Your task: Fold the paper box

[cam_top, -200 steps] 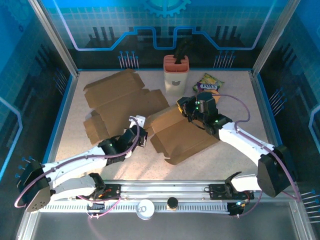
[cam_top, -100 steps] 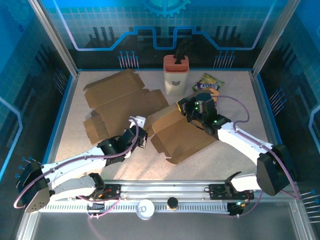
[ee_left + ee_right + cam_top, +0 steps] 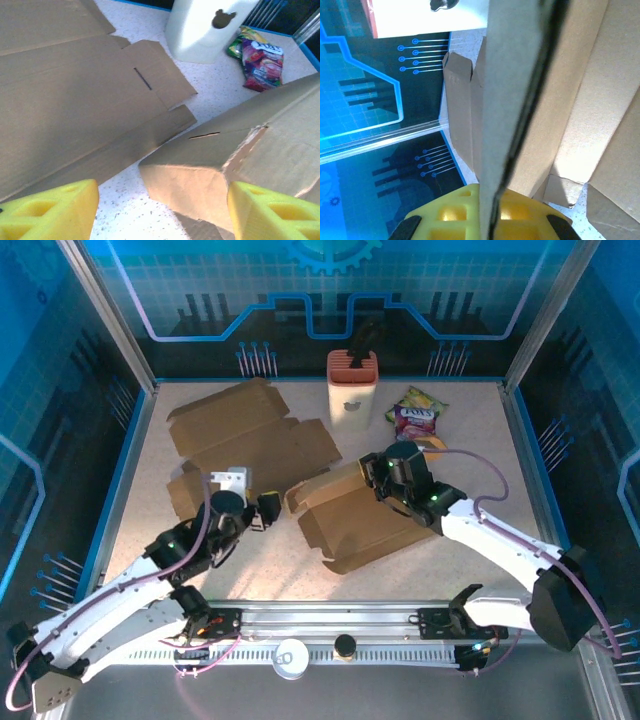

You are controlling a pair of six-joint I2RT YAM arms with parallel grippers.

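- Box [image 3: 360,525] sits mid-table [image 3: 145,500], near of the holder [image 3: 352,390] and packet [image 3: 418,418], and just right of a flat sheet [image 3: 245,440]. It is partly raised into shape, not lying flat.
- Right gripper [image 3: 382,473] is on the box's far edge. In the right wrist view a cardboard panel runs edge-on between the yellow pads [image 3: 445,222], so the jaws are closed on the box.
- That grip looks meant to keep the panel up and stop the box sliding while the other arm works its end.
- Left gripper [image 3: 268,510] is just left of the box's left end, jaws apart and holding nothing. In its wrist view the pads [image 3: 50,212] stand wide, with the box's end ahead and between them.
- Placement there suggests it is lined up on the left end, to pinch or press a flap; which flap, I cannot tell.
- Long axis of the box runs diagonally, from near-left to far-right.
- Its left end points at the left gripper, and its top panel, with a slot cut in it, slopes up toward the right.
- Sheet and box lie very close at the box's left corner; whether they touch I cannot tell.
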